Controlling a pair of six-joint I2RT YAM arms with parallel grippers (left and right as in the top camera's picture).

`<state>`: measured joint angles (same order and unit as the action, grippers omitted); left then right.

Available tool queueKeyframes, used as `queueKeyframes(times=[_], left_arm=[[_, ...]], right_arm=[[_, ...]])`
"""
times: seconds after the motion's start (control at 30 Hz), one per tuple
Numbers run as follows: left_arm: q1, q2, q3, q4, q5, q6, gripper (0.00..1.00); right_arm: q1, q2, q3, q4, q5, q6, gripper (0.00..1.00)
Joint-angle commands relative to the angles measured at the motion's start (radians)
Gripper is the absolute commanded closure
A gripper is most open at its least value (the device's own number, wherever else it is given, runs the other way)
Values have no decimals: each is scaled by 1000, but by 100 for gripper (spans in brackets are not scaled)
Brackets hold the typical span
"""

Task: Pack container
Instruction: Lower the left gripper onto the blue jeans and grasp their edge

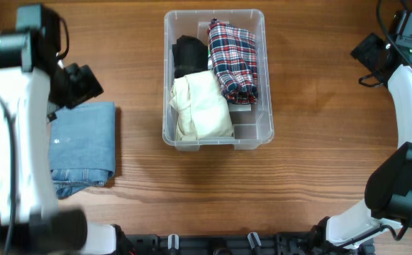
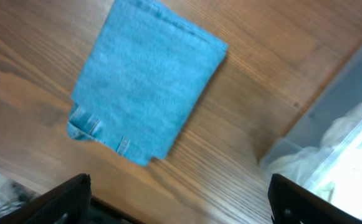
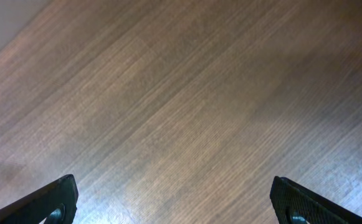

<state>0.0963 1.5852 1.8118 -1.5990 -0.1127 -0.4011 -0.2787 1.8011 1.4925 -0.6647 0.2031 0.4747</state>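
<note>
Though it is unreadable, a white label [image 1: 242,108] shows in the container [image 1: 266,85].

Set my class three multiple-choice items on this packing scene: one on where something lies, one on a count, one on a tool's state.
1. Where does the folded blue denim lie relative to the clear container?
A) inside it
B) on top of its rim
C) on the table, to its left

2. How many garments are inside the container?
A) one
B) three
C) five

3. The left tool is:
A) open, holding nothing
B) shut on the denim
C) shut on the container's rim

Answers:
1 C: the overhead view shows the denim flat on the wood, apart from the container.
2 B: a black garment, a plaid garment and a cream garment.
3 A: its fingers stand wide apart above the denim.
</note>
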Motion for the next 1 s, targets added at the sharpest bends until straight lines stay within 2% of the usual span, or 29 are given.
queueKeyframes(times=[0.0, 0.03, 0.07, 0.17, 0.3, 0.5, 0.7, 0.83, 0.97], left_arm=[[-31, -273, -258, 135, 39, -42, 10], [-37, -331, -327, 185, 63, -48, 10], [-40, -432, -443, 273, 101, -53, 0], [-40, -613, -673, 404, 117, -52, 0], [-40, -690, -838, 406, 117, -70, 0], [-37, -555, -855, 411, 63, -277, 0], [-37, -359, -855, 491, 47, -518, 0], [-20, -283, -861, 496, -138, -730, 1], [39, -278, -900, 501, -193, -832, 4]], right_arm=[[3, 12, -1, 2, 6, 15, 0], [3, 12, -1, 2, 6, 15, 0], [3, 12, -1, 2, 6, 15, 0], [3, 12, -1, 2, 6, 15, 0], [3, 12, -1, 2, 6, 15, 0], [3, 12, -1, 2, 6, 15, 0], [3, 12, -1, 2, 6, 15, 0], [3, 12, -1, 2, 6, 15, 0], [3, 12, -1, 2, 6, 15, 0]])
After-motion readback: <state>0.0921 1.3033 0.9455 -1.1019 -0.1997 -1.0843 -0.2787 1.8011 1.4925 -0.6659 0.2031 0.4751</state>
